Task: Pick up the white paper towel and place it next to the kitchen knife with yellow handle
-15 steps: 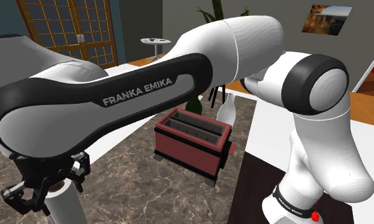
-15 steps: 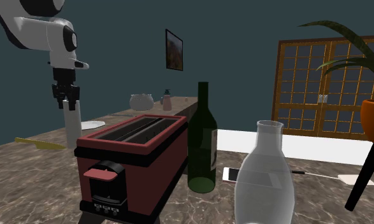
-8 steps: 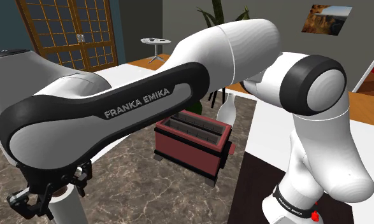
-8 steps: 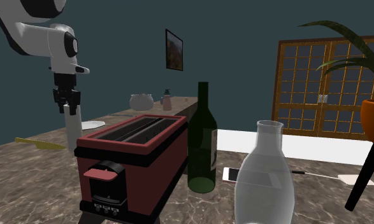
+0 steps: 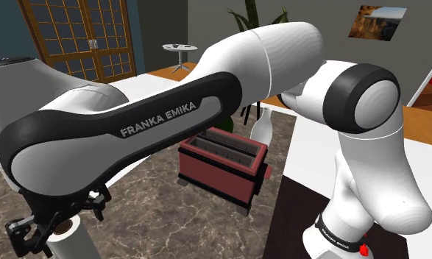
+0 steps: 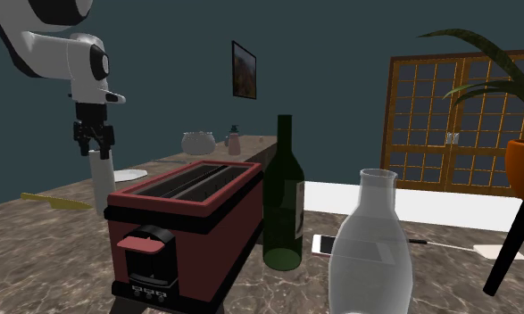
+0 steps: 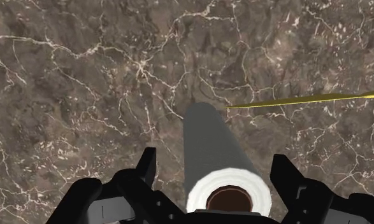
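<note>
Paper towel [image 7: 208, 146]: white upright cylindrical roll

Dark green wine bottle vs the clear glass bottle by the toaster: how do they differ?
Colour: the dark green wine bottle looks opaque; the clear glass bottle is see-through.
Shape: green has straight sides and a long thin neck; clear bulges low, with a short wide neck.
Place: green stands beside the red toaster; clear stands nearer the camera.
Both stand upright on the marbled counter.

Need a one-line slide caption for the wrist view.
Open gripper straddles the upright paper towel roll on the veined brown counter, yellow knife just beyond.
</note>
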Controlling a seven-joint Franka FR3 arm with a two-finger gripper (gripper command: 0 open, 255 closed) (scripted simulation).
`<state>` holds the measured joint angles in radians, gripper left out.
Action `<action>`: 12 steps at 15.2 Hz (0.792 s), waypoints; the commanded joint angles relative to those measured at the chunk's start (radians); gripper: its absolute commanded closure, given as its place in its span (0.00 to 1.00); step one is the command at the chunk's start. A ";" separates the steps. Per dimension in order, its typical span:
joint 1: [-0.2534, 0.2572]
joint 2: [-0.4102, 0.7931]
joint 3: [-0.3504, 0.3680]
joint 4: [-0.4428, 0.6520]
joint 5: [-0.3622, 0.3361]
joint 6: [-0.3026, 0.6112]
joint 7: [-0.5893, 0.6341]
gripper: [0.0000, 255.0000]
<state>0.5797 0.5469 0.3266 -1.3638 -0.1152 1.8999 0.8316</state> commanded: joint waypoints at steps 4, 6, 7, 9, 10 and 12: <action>0.002 -0.013 0.003 0.082 0.005 -0.094 -0.005 0.00; 0.004 -0.013 0.003 0.107 0.006 -0.120 -0.006 0.00; 0.004 -0.014 0.003 0.107 0.006 -0.120 -0.006 0.00; 0.004 -0.013 0.003 0.107 0.006 -0.120 -0.006 0.00; 0.004 -0.013 0.003 0.107 0.006 -0.120 -0.006 0.00; 0.004 -0.013 0.003 0.107 0.006 -0.120 -0.006 0.00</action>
<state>0.5834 0.5333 0.3300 -1.2566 -0.1094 1.7804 0.8259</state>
